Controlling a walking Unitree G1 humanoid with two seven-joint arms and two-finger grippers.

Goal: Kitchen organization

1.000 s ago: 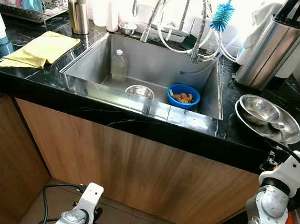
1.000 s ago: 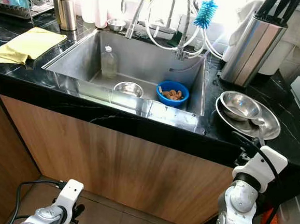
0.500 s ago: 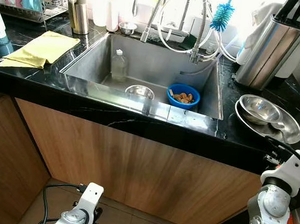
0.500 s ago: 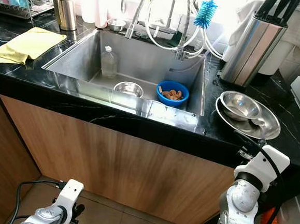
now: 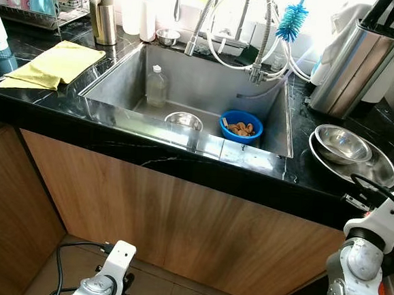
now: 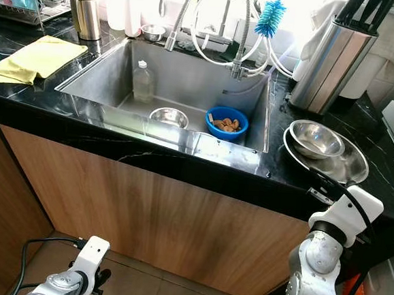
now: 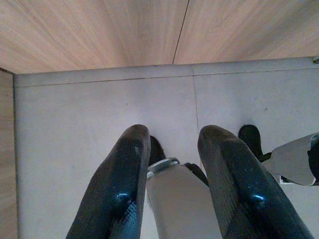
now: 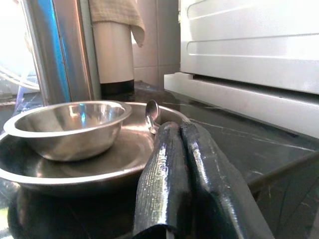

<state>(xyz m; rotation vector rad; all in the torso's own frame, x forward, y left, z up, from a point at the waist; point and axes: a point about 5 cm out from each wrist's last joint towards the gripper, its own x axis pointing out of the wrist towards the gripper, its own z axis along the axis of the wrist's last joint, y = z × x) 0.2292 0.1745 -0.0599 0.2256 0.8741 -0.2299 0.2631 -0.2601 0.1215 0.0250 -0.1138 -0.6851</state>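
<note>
— What do you want to take, and where is it?

— The steel bowl [image 8: 70,127]. It sits inside a wide steel plate [image 5: 379,170] on the black counter [image 5: 317,184], to the right of the sink [image 5: 188,85]. A spoon [image 8: 152,113] lies in the plate, just beside the bowl.

— How will it handle?

— I think it is light and stiff, but smooth and slippery. The rim is the best place for me to pinch. If I push instead, it may slide and ring against the plate.

— Your fingers?

— My right gripper [image 8: 182,149] is close to the plate edge, its two fingers pressed together and holding nothing. My left gripper [image 7: 172,164] hangs low over the floor, fingers apart, idle.

— What stands in the way?

— The plate rim is between me and the bowl. The tall knife block [image 5: 354,61] stands just behind. In the sink are a blue bowl [image 5: 240,125] with food, a small steel bowl [image 5: 183,121] and a bottle [image 5: 155,86].
</note>
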